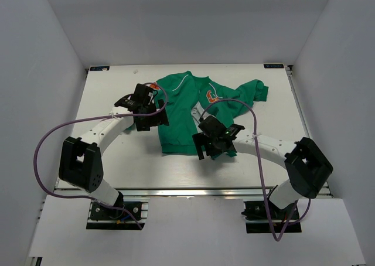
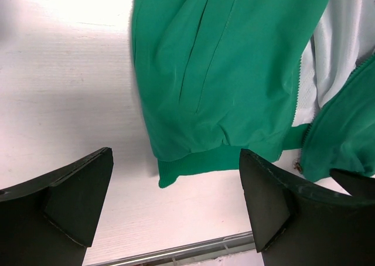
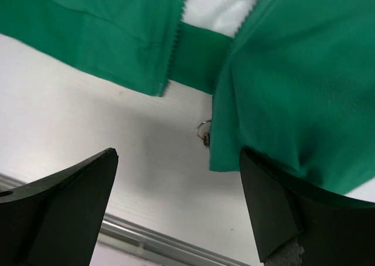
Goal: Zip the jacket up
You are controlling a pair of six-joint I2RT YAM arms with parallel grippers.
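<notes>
The green jacket lies flat on the white table, front up and unzipped, with an orange logo on its chest. My left gripper hovers open and empty over the jacket's left edge. The left wrist view shows the pocketed front panel, its ribbed hem and, at the upper right, the pale lining. My right gripper hovers open and empty over the bottom hem. The right wrist view shows both zip edges apart, and the zip slider with its ring pull at the right panel's bottom corner, above the open gripper.
The table's near metal edge rail runs just below the hem; it also shows in the left wrist view. White walls enclose the table on three sides. Purple cables loop from both arms.
</notes>
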